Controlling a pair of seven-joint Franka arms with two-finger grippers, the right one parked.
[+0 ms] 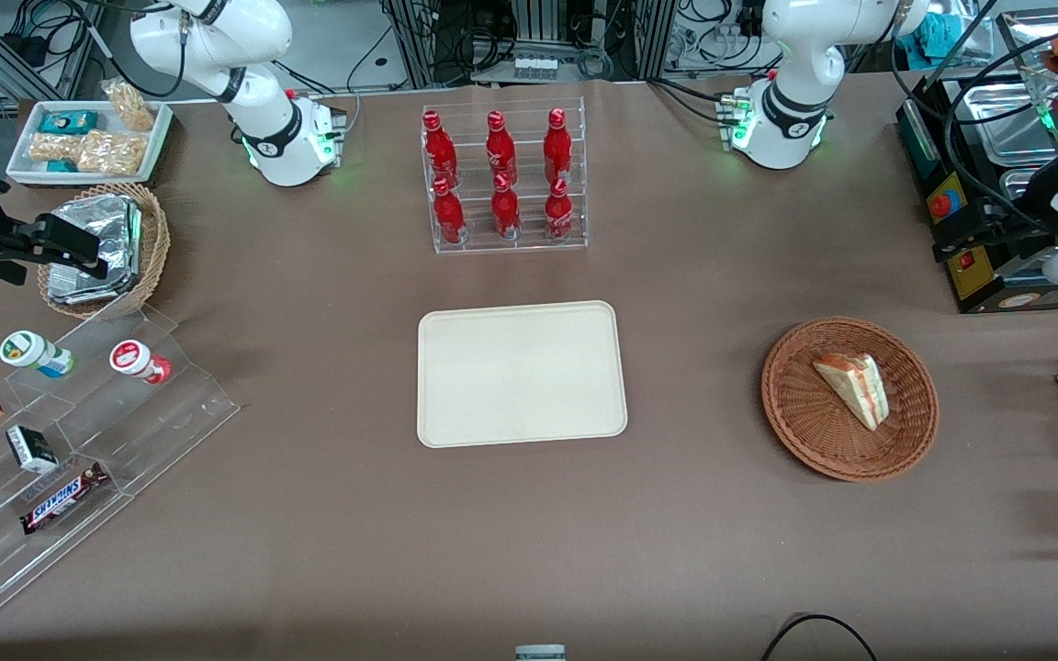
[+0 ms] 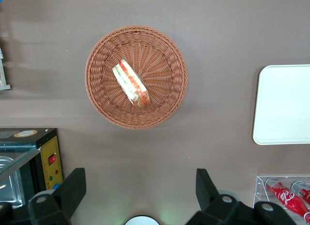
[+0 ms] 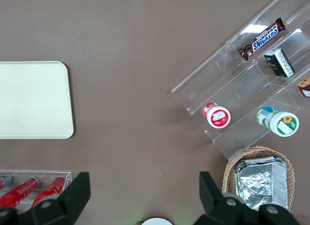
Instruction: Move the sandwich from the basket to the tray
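The sandwich (image 1: 852,387), a pale wedge with red and green filling, lies in the reddish-brown basket (image 1: 814,431) toward the working arm's end of the table. The cream tray (image 1: 520,372) lies flat at the table's middle with nothing on it. My left gripper (image 2: 140,186) is open and empty. It hangs high above bare table beside the basket, farther from the front camera than the basket. The left wrist view shows the sandwich (image 2: 131,83), the basket (image 2: 164,65) and the tray's edge (image 2: 286,104). The front view shows the gripper (image 1: 970,228) near the table's edge.
A clear rack of red bottles (image 1: 503,179) stands farther back than the tray. A black control box (image 1: 979,266) sits near the gripper. A clear stepped shelf (image 1: 79,431), a foil-packet basket (image 1: 106,243) and a white snack tub (image 1: 88,138) are toward the parked arm's end.
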